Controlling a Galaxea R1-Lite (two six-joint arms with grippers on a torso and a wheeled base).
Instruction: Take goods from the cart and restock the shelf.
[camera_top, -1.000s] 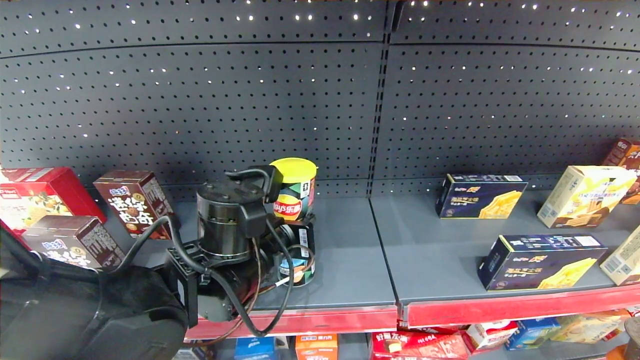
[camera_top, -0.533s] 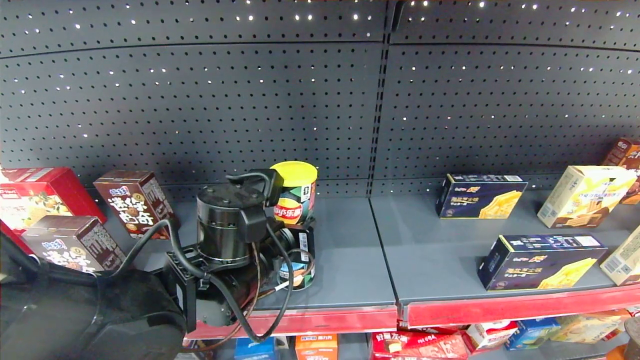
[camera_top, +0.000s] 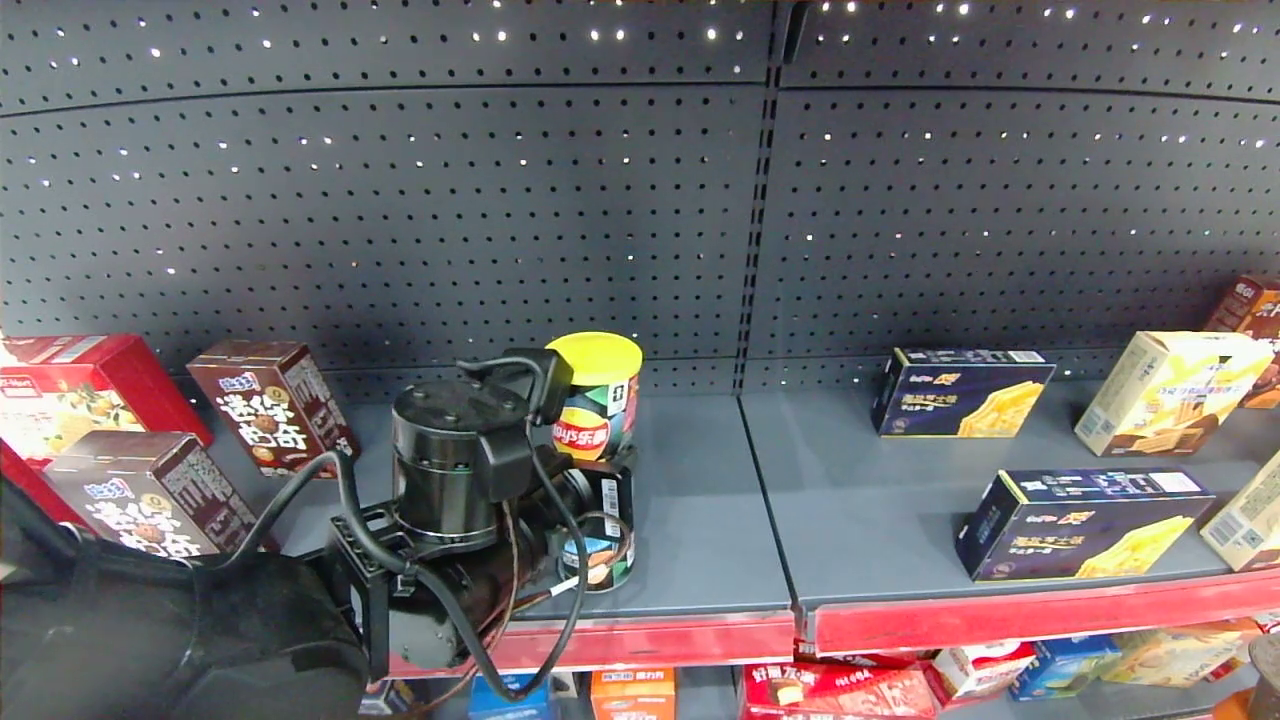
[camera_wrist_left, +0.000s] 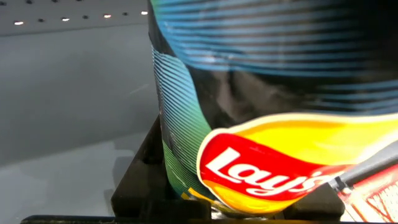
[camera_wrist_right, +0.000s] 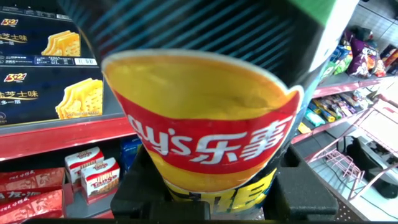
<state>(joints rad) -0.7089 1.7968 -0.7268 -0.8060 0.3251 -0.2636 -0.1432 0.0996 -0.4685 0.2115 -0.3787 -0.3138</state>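
at the far left of the shelf (camera_top: 700, 560) stands a red box (camera_top: 70, 385), with two brown boxes (camera_top: 270, 400) just beside it toward 3 o'clock. next comes my left gripper (camera_top: 598, 490), clenched round the middle of a chip can (camera_top: 597, 400). the can stands upright, yellow lid up, near the shelf's front edge, and i cannot tell whether its foot touches the board. from that can, at 3 o'clock and well apart, lie two dark blue boxes (camera_top: 960, 392), one behind the other. past them is a cream box (camera_top: 1170, 392). my right gripper (camera_wrist_right: 214, 208) grasps a second chip can (camera_wrist_right: 205, 124), with black fingers (camera_wrist_right: 140, 186) pressed on either side of it. behind that can are a red shelf edge (camera_wrist_right: 56, 137), small boxes (camera_wrist_right: 93, 174) under it, and a pink wire cart (camera_wrist_right: 367, 155).
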